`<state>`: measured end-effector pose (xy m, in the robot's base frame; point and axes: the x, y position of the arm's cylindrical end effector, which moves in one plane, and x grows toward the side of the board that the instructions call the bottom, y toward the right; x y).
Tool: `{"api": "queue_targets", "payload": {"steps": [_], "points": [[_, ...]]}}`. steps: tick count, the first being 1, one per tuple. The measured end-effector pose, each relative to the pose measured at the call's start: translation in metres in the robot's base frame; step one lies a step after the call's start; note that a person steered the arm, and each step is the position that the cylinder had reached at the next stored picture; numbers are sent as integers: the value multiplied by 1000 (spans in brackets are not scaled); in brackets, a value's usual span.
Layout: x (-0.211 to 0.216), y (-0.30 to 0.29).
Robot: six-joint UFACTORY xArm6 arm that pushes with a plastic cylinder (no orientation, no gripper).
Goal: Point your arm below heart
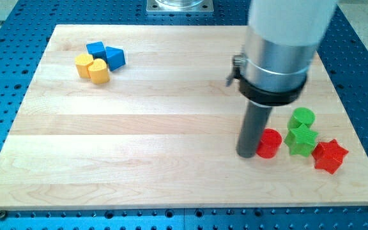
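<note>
My tip (246, 153) is resting on the wooden board (139, 128), holding nothing, just left of and seemingly touching the red cylinder (269, 142). The yellow heart (98, 70) is sitting far off at the view's upper left, well apart from the tip, pressing against a yellow block (84, 64) and two blue blocks (96, 48) (115, 57). A green cylinder (302, 117), a green block (301, 140) and a red star (330, 156) are lying to the right of the tip.
</note>
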<state>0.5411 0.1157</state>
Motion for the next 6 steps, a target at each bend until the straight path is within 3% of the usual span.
{"api": "queue_targets", "payload": {"steps": [1,2,3,5,6], "points": [[3,-15],[9,-121],[-25,-217],[-164,-302],[-184,-390]]}}
